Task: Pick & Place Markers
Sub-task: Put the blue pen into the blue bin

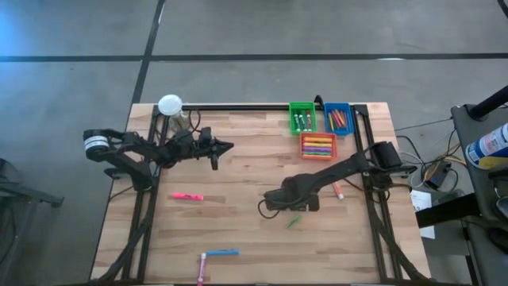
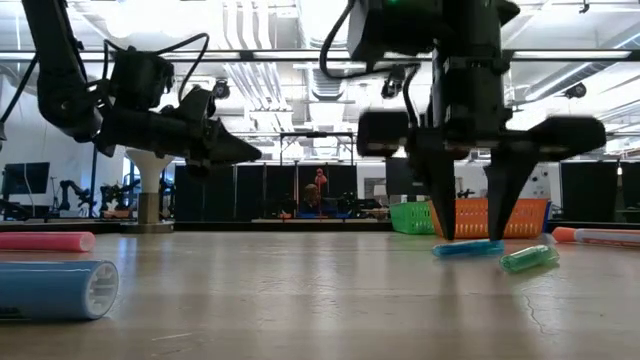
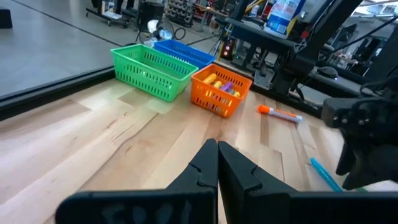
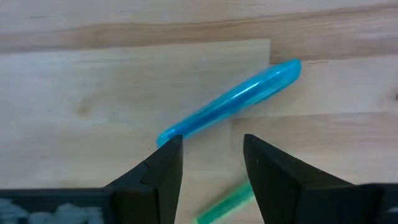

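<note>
A light-blue marker [image 4: 230,106] lies flat on the wooden table [image 1: 238,171], with a green marker [image 4: 227,204] beside it. My right gripper [image 4: 211,162] points straight down over the blue marker's near end, open, one fingertip on either side of it [image 2: 476,235]. I see no touch. More markers lie loose: a pink one [image 1: 187,196], a blue one [image 1: 222,253], a pink-and-white one [image 1: 203,270] and an orange-capped one [image 1: 339,191]. My left gripper [image 1: 228,146] waits shut, level above the far left of the table.
Three small bins stand at the far right: a green one [image 1: 302,117], a blue one [image 1: 338,119] and a red-orange one [image 1: 317,145], each holding markers. A black rail [image 1: 238,106] runs along the far edge. A white-topped thing [image 1: 170,105] stands at the far left.
</note>
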